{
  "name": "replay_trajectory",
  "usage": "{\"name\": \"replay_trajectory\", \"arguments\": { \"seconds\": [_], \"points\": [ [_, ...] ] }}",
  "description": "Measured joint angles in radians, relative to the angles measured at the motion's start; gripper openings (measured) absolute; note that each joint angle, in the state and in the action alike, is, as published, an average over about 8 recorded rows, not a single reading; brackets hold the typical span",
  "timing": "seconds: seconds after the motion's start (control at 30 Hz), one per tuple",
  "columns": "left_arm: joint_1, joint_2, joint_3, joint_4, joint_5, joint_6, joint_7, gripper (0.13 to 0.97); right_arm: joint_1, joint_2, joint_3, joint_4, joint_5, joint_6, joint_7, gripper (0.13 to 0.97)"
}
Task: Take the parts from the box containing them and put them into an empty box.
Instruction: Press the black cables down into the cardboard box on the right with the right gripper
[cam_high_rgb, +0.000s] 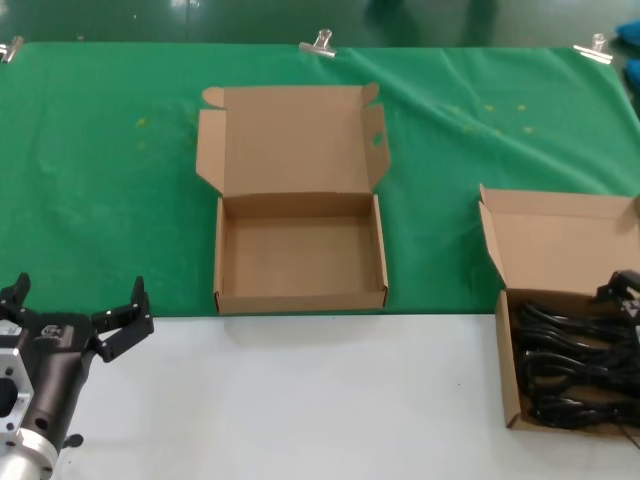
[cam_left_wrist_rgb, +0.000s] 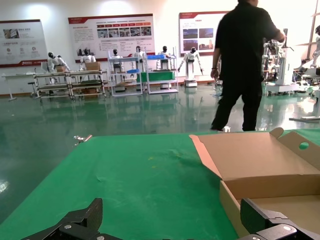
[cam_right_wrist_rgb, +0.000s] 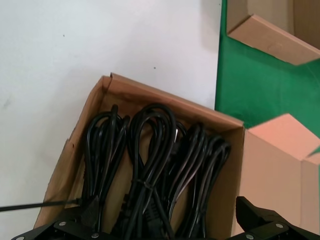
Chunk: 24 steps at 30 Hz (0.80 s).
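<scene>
Left gripper (cam_high_rgb: 80, 296): spread wide, holding nothing, low in the lower left of the head view over the white table (cam_high_rgb: 300, 400), well apart from both boxes. Right gripper (cam_right_wrist_rgb: 150, 226): likewise spread, nothing pinched, poised over the parts (cam_right_wrist_rgb: 150, 160); touching them or not, impossible to tell.

Progress, judged from how things lie: none yet. All visible parts bundled side by side in the box containing them (cam_high_rgb: 506, 372) at the lower right of the head view, lid standing open behind. Empty box (cam_high_rgb: 218, 255) at the centre, bare inside, lid raised, small hole in its right-hand flap. Left to do, by this reading: the whole job, starting with a first grasp at the right, then a carry across to the centre box, repeated per bundle.

Shown only by the right wrist view: the cords close up, several looped black bundles packed tight, loop ends towards the box's far wall, and both fingers of the right gripper apart above them. Head view cuts that box off at the right edge and shows hardly anything of the right gripper. Shown by the head view, and in part by the right wrist view: both boxes together, on the seam between green cloth (cam_high_rgb: 100, 150) and white table. Shown only by the left wrist view: the hall beyond, with a person (cam_left_wrist_rgb: 242, 65) in black walking past.
</scene>
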Motion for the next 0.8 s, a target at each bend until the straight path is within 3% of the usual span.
{"name": "replay_trajectory", "arguments": {
  "seconds": [0.53, 0.8],
  "points": [
    [0.000, 0.000, 0.000, 0.000, 0.000, 0.000, 0.000, 0.966, 0.054, -0.124, 0.000, -0.158, -0.042, -0.122, -0.061, 0.917],
    [0.000, 0.000, 0.000, 0.000, 0.000, 0.000, 0.000, 0.966, 0.065, -0.157, 0.000, -0.198, -0.061, -0.136, -0.086, 0.803]
  ]
}}
